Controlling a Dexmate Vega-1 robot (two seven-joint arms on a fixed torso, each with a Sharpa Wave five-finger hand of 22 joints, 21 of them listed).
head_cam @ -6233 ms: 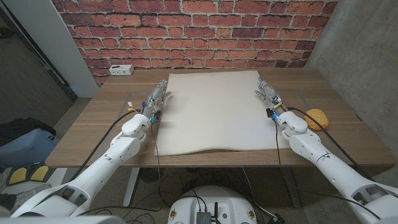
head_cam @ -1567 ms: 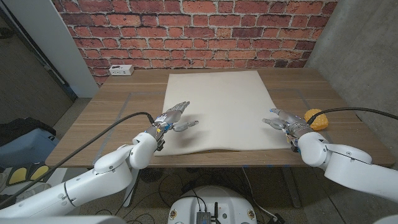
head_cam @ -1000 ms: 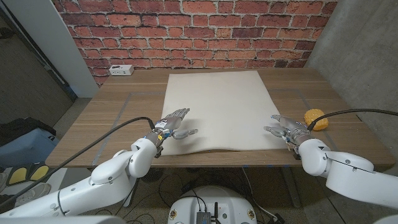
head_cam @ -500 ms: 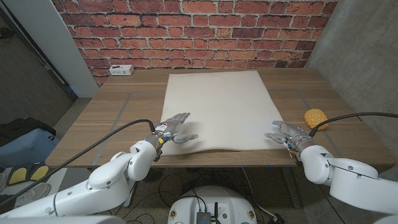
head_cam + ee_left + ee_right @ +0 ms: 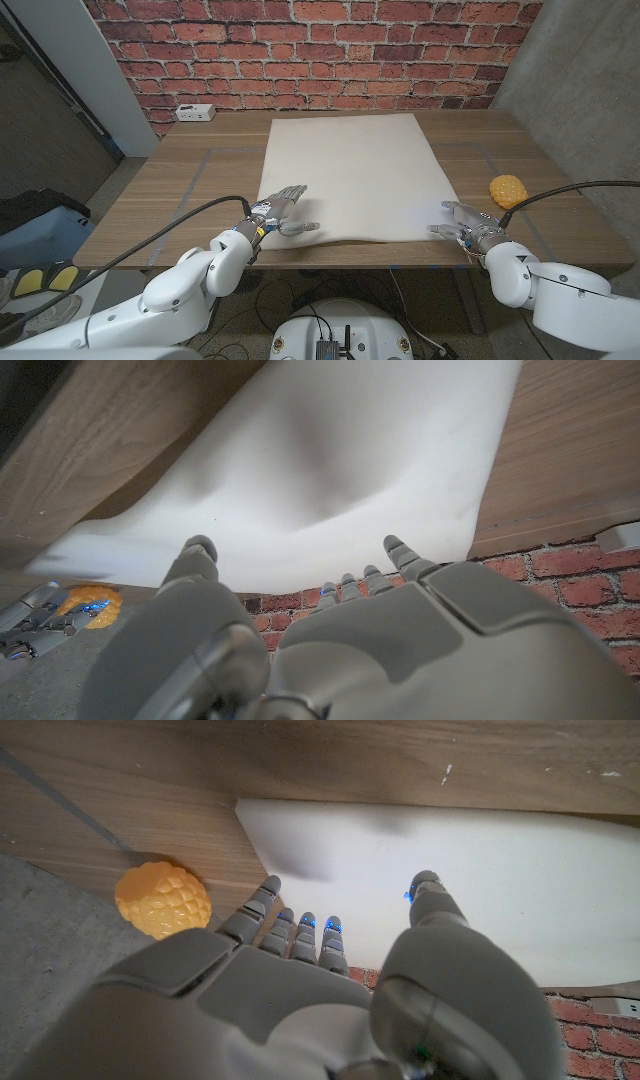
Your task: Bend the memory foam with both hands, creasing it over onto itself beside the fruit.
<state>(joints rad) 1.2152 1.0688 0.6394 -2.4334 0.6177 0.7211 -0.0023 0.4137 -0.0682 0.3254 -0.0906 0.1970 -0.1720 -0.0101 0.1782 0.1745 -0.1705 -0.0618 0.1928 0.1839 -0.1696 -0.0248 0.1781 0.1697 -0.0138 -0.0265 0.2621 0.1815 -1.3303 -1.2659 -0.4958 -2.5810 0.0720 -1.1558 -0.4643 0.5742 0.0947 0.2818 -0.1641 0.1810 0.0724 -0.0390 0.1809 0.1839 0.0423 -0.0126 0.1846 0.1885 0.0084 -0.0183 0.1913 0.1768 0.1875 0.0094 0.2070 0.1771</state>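
The memory foam (image 5: 352,178), a large pale sheet, lay spread on the wooden worktop (image 5: 190,180), with the brick wall at the far side and the near edge close to the worktop's front lip. That near edge was seen to ripple and lift slightly instead of lying dead flat, so the sheet was judged soft, light and limp, likely to sag and spring back slowly when released. Its matte face was judged not slippery, and nothing about it looked fragile.

The left hand (image 5: 281,208) was held at the foam's near left corner, fingers spread and curved over the sheet with nothing gripped; whether the fingertips touched the surface could not be told. The right hand (image 5: 466,224) was held at the foam's near right corner, fingers likewise apart and empty, just off or at the sheet's edge.

The fruit (image 5: 507,188), an orange knobbly ball, sat on the worktop just beyond the foam's right edge, apart from it and a little farther from the front lip than the right hand.

Hold was judged best taken at the two near corners, with the edge pinched from below and above. Both corners would need lifting together, as a limp sheet would otherwise twist. The fold over towards the wall would be kept clear of the fruit.
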